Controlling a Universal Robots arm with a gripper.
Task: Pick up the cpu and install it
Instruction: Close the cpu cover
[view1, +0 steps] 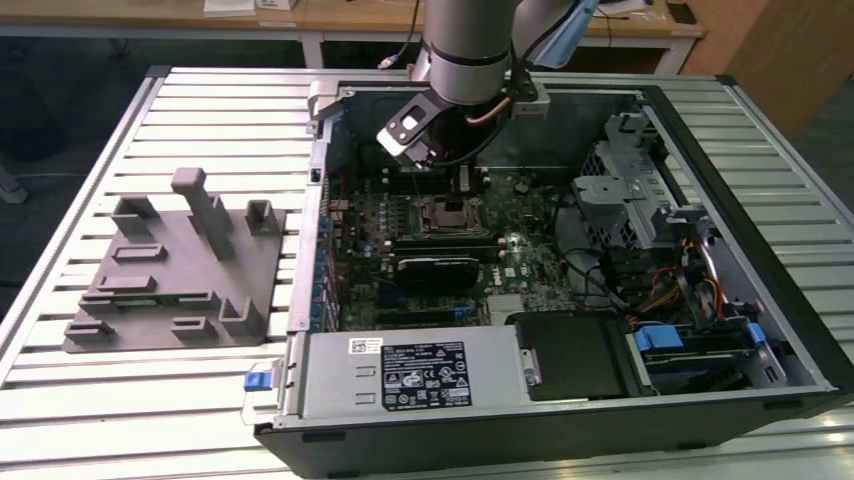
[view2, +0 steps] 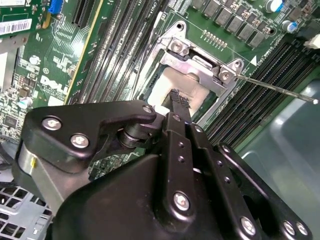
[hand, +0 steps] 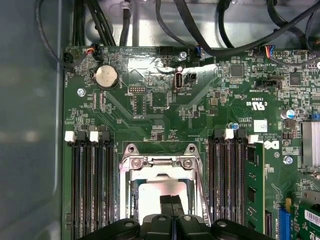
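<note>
The cpu (hand: 150, 192) (view2: 162, 87) is a pale silver-grey square lying flat inside the metal socket frame (hand: 160, 162) (view2: 200, 62) on the green motherboard. My gripper (hand: 172, 201) (view2: 179, 97) hangs directly over it, its two black fingers pressed together with nothing between them. The tips sit at or just above the chip's top, and I cannot tell whether they touch it. In the exterior view the gripper (view1: 427, 163) is inside the open computer case, just beyond the socket (view1: 447, 213).
A grey fixture block (view1: 174, 265) with upright posts stands on the slatted table at the exterior view's left. A silver heatsink (view1: 434, 268), memory slots (hand: 92, 185), a thin socket lever (view2: 275, 86), a drive cage (view1: 627, 190) and cables (hand: 200, 20) surround the socket.
</note>
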